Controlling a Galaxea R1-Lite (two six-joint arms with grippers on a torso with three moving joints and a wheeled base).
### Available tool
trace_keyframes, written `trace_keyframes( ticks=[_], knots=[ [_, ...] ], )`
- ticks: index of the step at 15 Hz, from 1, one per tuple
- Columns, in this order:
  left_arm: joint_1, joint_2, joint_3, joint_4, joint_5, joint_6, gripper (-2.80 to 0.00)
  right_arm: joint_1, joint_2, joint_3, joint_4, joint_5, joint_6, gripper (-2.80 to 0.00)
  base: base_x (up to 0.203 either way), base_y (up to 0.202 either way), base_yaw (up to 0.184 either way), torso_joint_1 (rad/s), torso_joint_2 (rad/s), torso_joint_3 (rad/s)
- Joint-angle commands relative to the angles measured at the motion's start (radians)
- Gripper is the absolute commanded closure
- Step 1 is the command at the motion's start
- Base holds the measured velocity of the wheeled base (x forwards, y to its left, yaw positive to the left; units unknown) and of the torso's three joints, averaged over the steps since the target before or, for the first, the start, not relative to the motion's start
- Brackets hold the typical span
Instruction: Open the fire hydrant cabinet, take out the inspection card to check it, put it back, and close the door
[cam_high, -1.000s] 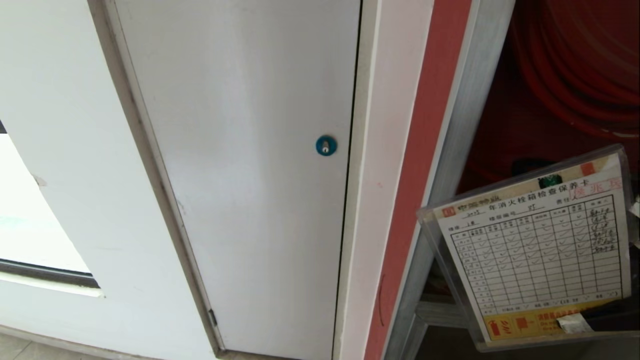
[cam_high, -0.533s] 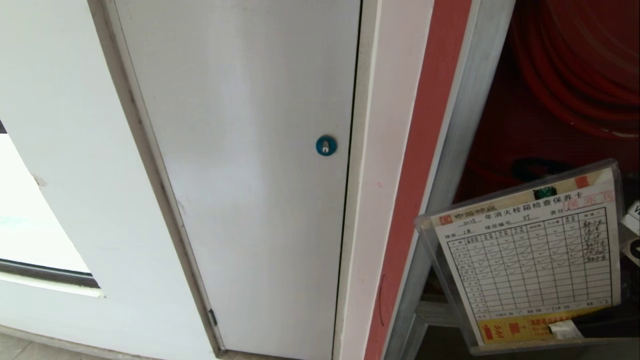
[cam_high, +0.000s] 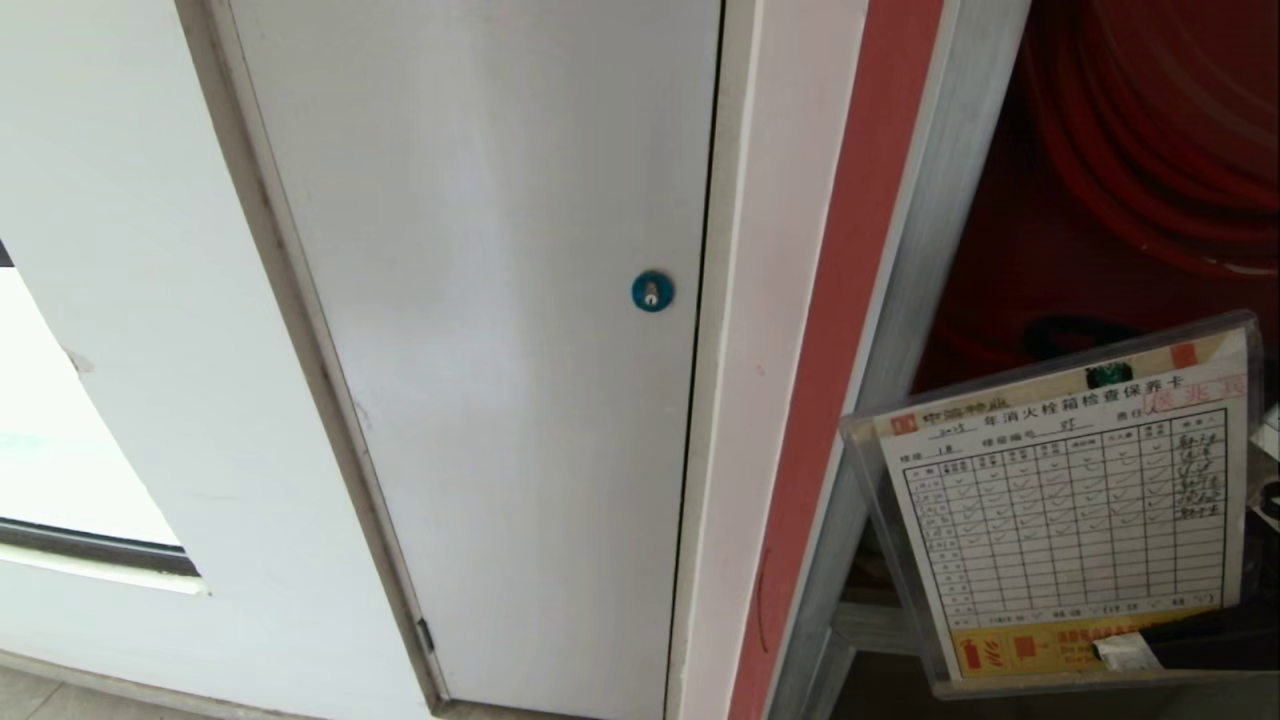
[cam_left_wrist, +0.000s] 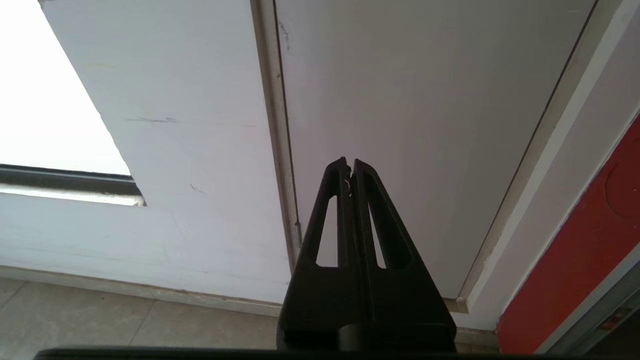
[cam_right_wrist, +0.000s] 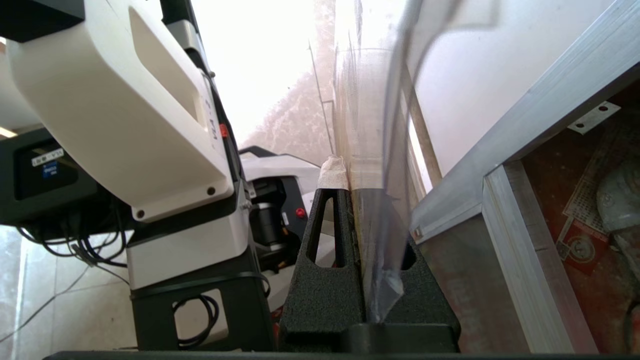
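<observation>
The inspection card (cam_high: 1070, 520), a white checklist sheet in a clear plastic sleeve, hangs tilted in front of the open fire hydrant cabinet (cam_high: 935, 230), at the lower right of the head view. Red coiled hose (cam_high: 1150, 130) shows inside the cabinet's aluminium frame. My right gripper (cam_right_wrist: 351, 189) is shut on the sleeve's lower edge (cam_right_wrist: 372, 150); a taped fingertip (cam_right_wrist: 332, 172) presses against the plastic. My left gripper (cam_left_wrist: 350, 162) is shut and empty, parked low facing the white panel. The door is out of view.
A plain white panel (cam_high: 480, 350) with a blue round lock (cam_high: 652, 291) stands left of the cabinet, past a red wall strip (cam_high: 850, 300). A window (cam_high: 60, 450) is at far left. Grey floor tiles (cam_left_wrist: 100, 320) lie below. My own white body (cam_right_wrist: 125, 125) is close beside the right wrist.
The card, held by my right gripper, sank a little and then came back slightly up and to the right, ending a bit lower than a second ago. The left arm stayed still.
</observation>
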Motion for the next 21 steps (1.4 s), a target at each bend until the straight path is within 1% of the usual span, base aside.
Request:
trace_keyframes(
  ticks=[1, 4, 7, 8, 12, 15, 19, 21],
  knots=[
    [0.000, 0.000, 0.006, 0.000, 0.000, 0.000, 0.00, 0.000, 0.016, 0.000, 0.006, 0.013, -0.008, 0.00, 0.000, 0.000, 0.000, 0.000, 0.00, 0.000],
    [0.000, 0.000, 0.006, 0.000, 0.000, 0.000, 0.00, 0.013, 0.014, -0.008, 0.012, 0.031, 0.020, 0.00, 0.000, 0.000, 0.000, 0.000, 0.00, 0.000],
    [0.000, 0.001, 0.006, 0.000, 0.000, 0.000, 0.00, 0.089, 0.011, -0.067, 0.013, 0.043, 0.128, 0.00, 0.000, 0.000, 0.000, 0.000, 0.00, 0.000],
    [0.000, 0.000, 0.006, 0.000, 0.000, 0.000, 0.00, 0.111, 0.015, -0.075, 0.012, 0.063, 0.146, 0.00, 0.000, 0.000, 0.000, 0.000, 0.00, 0.000],
    [0.000, 0.000, 0.006, 0.000, 0.000, 0.000, 0.00, 0.180, 0.055, -0.121, 0.013, 0.117, 0.164, 0.00, 0.000, 0.000, 0.000, 0.000, 0.00, 0.000],
    [0.000, 0.000, 0.006, 0.000, 0.000, 0.000, 0.00, 0.220, 0.067, -0.166, 0.012, 0.169, 0.217, 0.00, 0.000, 0.000, 0.000, 0.000, 0.00, 0.000],
    [0.000, 0.000, 0.006, 0.000, 0.001, 0.000, 0.00, 0.233, 0.069, -0.205, 0.008, 0.170, 0.232, 0.00, 0.000, 0.000, 0.000, 0.000, 0.00, 0.000],
    [0.000, 0.000, 0.006, 0.000, 0.001, 0.000, 0.00, 0.260, 0.068, -0.210, 0.012, 0.171, 0.239, 0.00, 0.000, 0.000, 0.000, 0.000, 0.00, 0.000]
  ],
)
